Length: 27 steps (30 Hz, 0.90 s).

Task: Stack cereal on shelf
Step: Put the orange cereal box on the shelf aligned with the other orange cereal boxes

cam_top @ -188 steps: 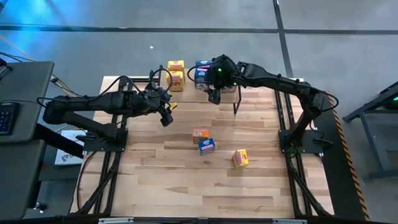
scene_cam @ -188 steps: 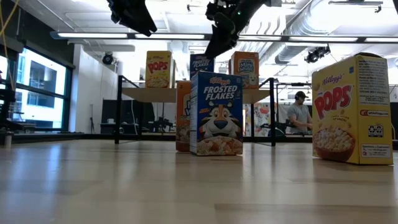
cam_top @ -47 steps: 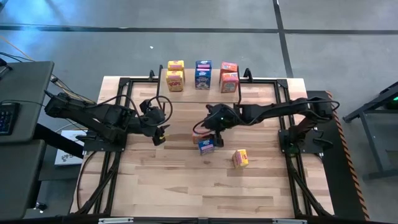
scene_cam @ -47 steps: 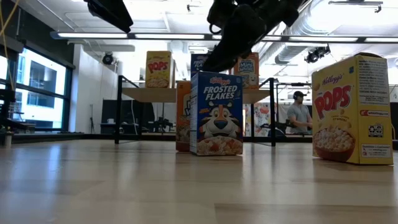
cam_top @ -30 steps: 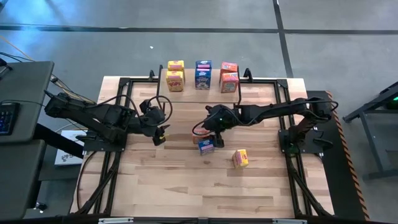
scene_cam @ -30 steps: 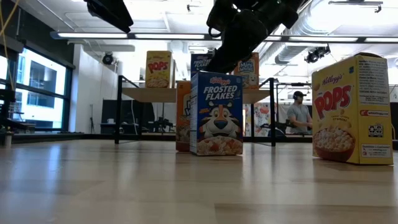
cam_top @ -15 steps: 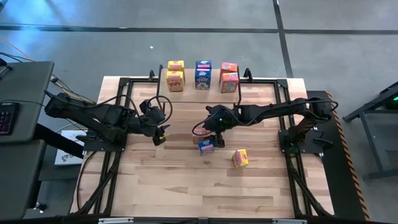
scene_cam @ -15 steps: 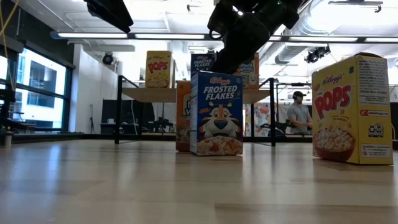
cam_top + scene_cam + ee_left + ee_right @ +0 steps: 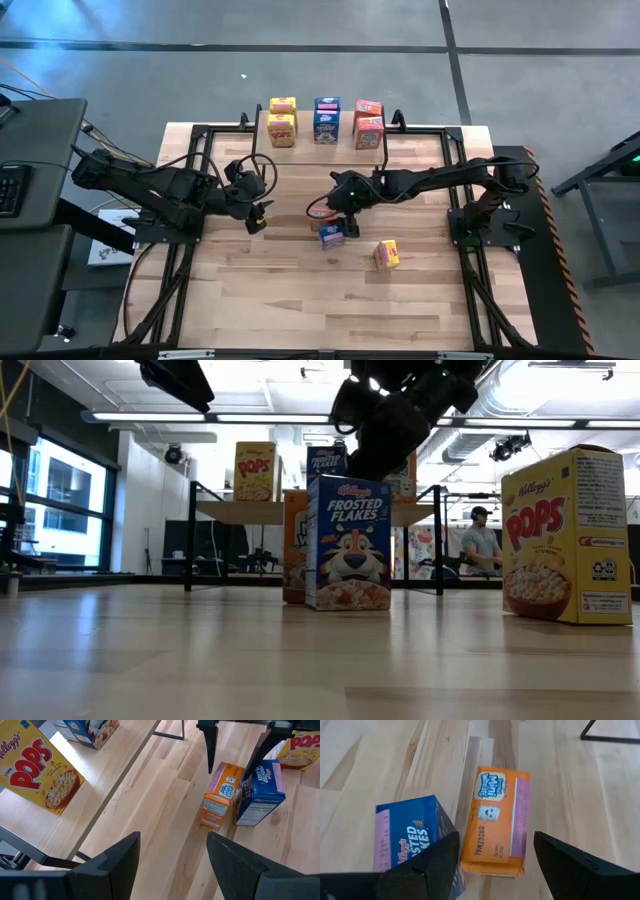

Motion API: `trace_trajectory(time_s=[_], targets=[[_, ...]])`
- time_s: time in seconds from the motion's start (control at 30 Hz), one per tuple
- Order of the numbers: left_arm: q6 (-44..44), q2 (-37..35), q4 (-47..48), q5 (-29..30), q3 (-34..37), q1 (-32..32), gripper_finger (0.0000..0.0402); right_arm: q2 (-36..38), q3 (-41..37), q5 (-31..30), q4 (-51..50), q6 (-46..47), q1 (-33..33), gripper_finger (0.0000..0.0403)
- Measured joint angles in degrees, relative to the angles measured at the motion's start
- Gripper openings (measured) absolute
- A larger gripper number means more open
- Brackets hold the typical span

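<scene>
While spread wide above the orange box (image 9: 495, 820), right fingers (image 9: 568, 862) clear of both side edges, left fingers (image 9: 117, 862) likewise parted

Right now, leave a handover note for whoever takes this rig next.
Right gripper: open, hovering over the orange box on the table, fingers either side, nothing held.
Left gripper: open, empty, waiting over the table's left side.
Done: six boxes on the shelf, a yellow pair, a blue pair and an orange pair.
Left: three boxes on the table, the orange one, the blue box touching it, and the yellow box apart to the right.
</scene>
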<state>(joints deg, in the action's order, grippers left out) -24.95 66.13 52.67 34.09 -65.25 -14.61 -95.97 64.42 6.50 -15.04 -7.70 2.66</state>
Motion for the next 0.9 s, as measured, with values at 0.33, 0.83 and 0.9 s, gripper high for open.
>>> trace_trajectory(time_s=[0.33,0.83,0.9], targets=[[0.0,0.0,0.0,0.0,0.0,0.0,0.0221,-0.4,0.0,-0.6,0.0,-0.1,0.0,0.0252],[0.0,0.0,0.0,0.0,0.0,0.0,0.0221,-0.5,0.0,-0.4,-0.2,0.1,0.0,0.0197],[0.0,0.0,0.0,0.0,0.0,0.0,0.0221,-0.5,0.0,-0.4,-0.2,0.1,0.0,0.0186]])
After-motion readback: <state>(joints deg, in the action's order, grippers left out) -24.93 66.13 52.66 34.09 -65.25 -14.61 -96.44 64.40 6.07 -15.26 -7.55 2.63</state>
